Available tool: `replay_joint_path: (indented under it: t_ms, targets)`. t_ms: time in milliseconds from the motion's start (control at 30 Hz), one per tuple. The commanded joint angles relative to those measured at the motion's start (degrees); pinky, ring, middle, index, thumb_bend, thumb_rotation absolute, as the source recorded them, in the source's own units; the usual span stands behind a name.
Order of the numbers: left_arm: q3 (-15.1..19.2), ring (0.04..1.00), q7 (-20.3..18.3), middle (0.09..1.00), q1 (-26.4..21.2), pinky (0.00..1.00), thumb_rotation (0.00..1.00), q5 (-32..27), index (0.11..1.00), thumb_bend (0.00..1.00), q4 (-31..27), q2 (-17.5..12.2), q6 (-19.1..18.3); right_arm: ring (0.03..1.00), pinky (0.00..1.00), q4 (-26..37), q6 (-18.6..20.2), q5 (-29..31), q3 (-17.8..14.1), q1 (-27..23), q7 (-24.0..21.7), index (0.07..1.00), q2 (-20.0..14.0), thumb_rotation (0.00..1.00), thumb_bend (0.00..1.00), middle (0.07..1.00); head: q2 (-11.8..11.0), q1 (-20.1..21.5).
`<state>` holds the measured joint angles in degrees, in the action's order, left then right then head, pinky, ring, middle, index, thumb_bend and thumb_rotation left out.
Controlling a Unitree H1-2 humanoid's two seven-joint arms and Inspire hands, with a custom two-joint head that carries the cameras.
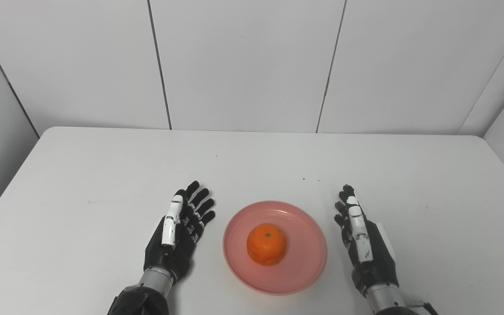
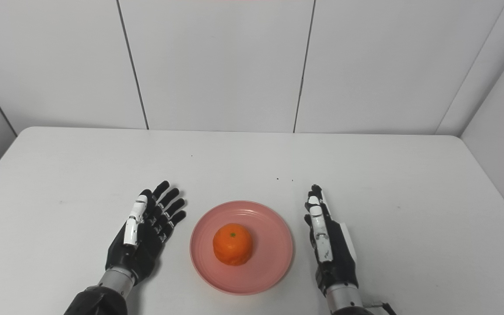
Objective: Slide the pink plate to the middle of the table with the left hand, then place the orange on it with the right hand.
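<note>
- fingers (image 1: 197,205) of the left hand (image 1: 177,238) are spread and nearly straight, palm turned up and inward, holding nothing; the hand lies low at the table (image 1: 103,175), whether resting on it or just above i cannot tell, just beside the left rim of the pink plate (image 1: 309,249) without touching it.
- fingers (image 2: 312,202) of the right hand (image 2: 330,245) are stretched out side by side, close together rather than fanned, the hand set on edge with the thumb side up; they grip nothing and stand just beside the plate's right rim, with a thin strip of table showing between.
- the orange (image 1: 266,244) sits on the plate, a little left of its centre, stem mark facing up, free of both hands.
- the plate lies near the front edge of the table, roughly midway between left and right, between the two hands.
- judged from how things lie, both parts of the task look done: plate placed, fruit resting on it.
- what remains is only to keep clear. any withdrawal should go outward and back toward the body, away from the rims, so no knuckle nudges the plate.
- the orange is round and could roll if the plate is bumped, so slow, level motion would be wise.
</note>
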<state>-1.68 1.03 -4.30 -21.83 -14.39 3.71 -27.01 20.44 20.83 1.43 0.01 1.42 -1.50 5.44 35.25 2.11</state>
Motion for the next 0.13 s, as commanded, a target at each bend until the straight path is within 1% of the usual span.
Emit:
replay_joint_path:
  t_ms: [0, 100]
  targets:
    - [-0.55, 0.925, -0.83, 0.935, 0.35, 0.93, 1.0, 0.89, 0.922, 0.33, -0.51, 0.65, 1.18, 0.984, 1.0, 0.88, -2.44, 0.03, 0.51, -0.4, 0.19, 0.984, 0.05, 1.0, 0.24, 0.992, -0.03, -0.05]
    - [-0.71, 0.918, -0.96, 0.928, 0.53, 0.92, 1.0, 1.5, 0.916, 0.33, -0.44, 0.81, 1.27, 0.98, 1.0, 0.75, -2.44, -0.17, 0.76, -0.28, 0.57, 0.979, 0.11, 1.0, 0.24, 0.988, -0.25, -0.07]
